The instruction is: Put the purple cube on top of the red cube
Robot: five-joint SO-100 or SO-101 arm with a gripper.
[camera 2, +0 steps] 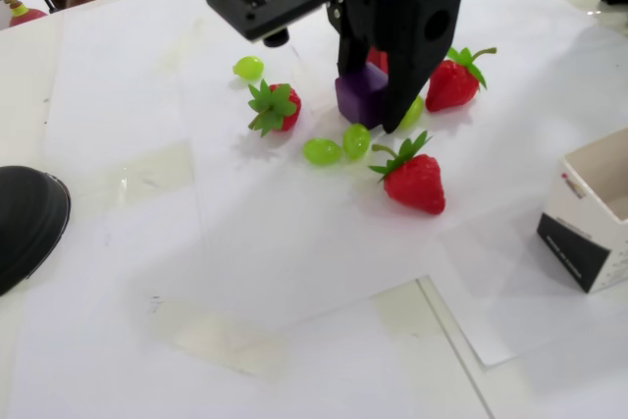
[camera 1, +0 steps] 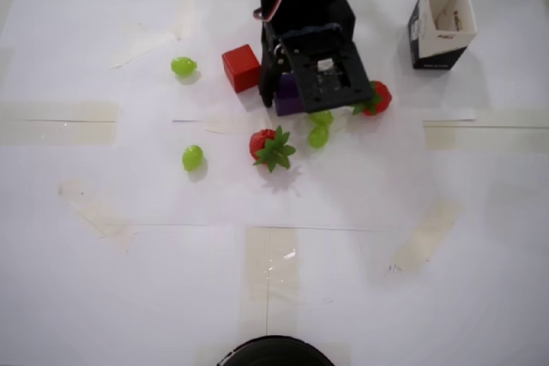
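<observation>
The purple cube [camera 1: 288, 98] [camera 2: 357, 95] rests on the white paper, with only part of it showing under the black arm. My gripper [camera 1: 286, 96] [camera 2: 371, 105] has come down over it, one finger on each side and tight against its faces. In the overhead view the red cube [camera 1: 241, 68] sits just to the left of the gripper and a little farther back, apart from the purple one. In the fixed view only a sliver of the red cube [camera 2: 377, 59] shows behind the gripper.
Strawberries [camera 1: 273, 148] [camera 1: 376, 99] [camera 2: 414, 181] and green grapes [camera 1: 319, 135] [camera 1: 183, 66] [camera 1: 193, 158] crowd around the cubes. An open white-and-black box [camera 1: 442, 23] stands at the back right in the overhead view. A black round object [camera 1: 274, 353] sits at the front edge.
</observation>
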